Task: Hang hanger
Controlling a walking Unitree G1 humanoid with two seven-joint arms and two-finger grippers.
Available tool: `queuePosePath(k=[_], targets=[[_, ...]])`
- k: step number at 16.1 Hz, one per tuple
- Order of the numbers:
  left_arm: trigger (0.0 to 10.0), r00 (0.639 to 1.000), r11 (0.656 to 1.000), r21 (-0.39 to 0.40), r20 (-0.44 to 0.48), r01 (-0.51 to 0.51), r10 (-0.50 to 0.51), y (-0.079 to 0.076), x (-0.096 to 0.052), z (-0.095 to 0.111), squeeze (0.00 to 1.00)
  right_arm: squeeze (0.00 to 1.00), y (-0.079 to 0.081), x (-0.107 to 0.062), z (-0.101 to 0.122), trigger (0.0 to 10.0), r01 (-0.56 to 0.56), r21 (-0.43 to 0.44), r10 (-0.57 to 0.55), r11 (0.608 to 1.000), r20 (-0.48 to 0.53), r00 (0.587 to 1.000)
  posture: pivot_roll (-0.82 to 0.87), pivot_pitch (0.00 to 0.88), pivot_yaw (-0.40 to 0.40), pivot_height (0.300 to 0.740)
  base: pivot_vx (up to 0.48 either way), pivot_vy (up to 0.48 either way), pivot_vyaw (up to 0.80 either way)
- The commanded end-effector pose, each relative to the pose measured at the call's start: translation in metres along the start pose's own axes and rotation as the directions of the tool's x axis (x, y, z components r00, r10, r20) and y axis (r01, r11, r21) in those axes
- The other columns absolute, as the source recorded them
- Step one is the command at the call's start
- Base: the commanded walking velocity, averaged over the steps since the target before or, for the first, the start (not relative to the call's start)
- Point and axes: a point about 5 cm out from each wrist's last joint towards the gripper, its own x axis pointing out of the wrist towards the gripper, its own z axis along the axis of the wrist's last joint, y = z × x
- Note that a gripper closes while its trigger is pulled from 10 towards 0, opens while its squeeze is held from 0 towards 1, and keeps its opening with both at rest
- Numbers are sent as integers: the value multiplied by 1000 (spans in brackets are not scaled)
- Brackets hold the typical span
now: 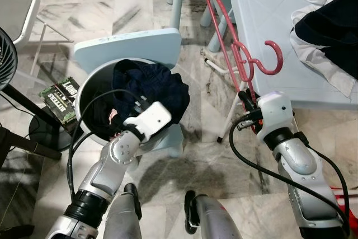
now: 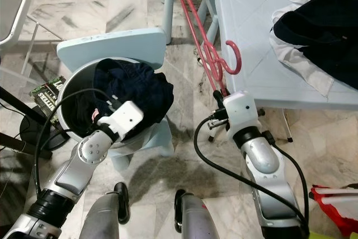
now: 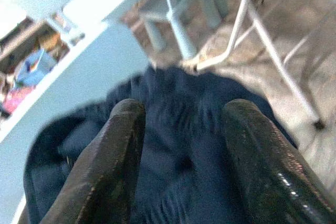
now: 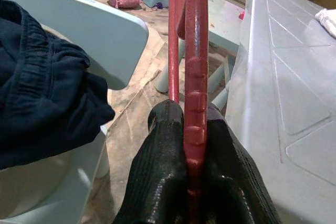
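A red plastic hanger (image 1: 229,43) is clamped between the closed jaws of the right gripper (image 4: 195,145), its bar rising out beyond the fingertips and its hook (image 1: 271,59) curling just past the edge of the pale blue counter (image 2: 251,37). The left gripper (image 3: 181,145), jaws spread, hovers over dark navy clothing (image 1: 151,90) heaped in a round basket (image 1: 85,90) on a pale blue chair (image 1: 128,46). Marble floor (image 1: 207,155) below.
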Motion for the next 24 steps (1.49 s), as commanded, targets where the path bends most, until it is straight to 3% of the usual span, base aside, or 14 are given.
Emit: queuePosePath(k=[1, 5, 7, 8, 24], targets=[[10000, 998, 999, 7, 52, 39, -40, -5, -1, 12, 1000, 0, 1, -1, -3, 10000, 5, -2, -5, 1000, -5, 1000, -93, 253, -65, 740, 0, 0, 0], [10000, 990, 991, 11, 53, 134, -134, -25, -12, 15, 1000, 0, 2, 2, -3, 10000, 1, -2, -1, 1000, 1, 1000, -84, 248, -63, 740, 0, 0, 0], [10000, 996, 997, -38, -61, 61, -63, -29, -24, -2, 1000, 0, 3, 3, -3, 10000, -3, -2, 3, 1000, 5, 1000, -80, 245, -61, 740, 0, 0, 0], [10000, 989, 991, -129, -146, -33, 14, -25, -28, -12, 1000, 0, 3, 3, -3, 10000, -4, -2, 4, 1000, 6, 1000, -80, 245, -61, 740, 0, 0, 0], [10000, 989, 991, -129, -146, -33, 14, -25, -28, -12, 1000, 0, 3, 3, -3, 10000, -4, -2, 4, 1000, 6, 1000, -80, 245, -61, 740, 0, 0, 0]])
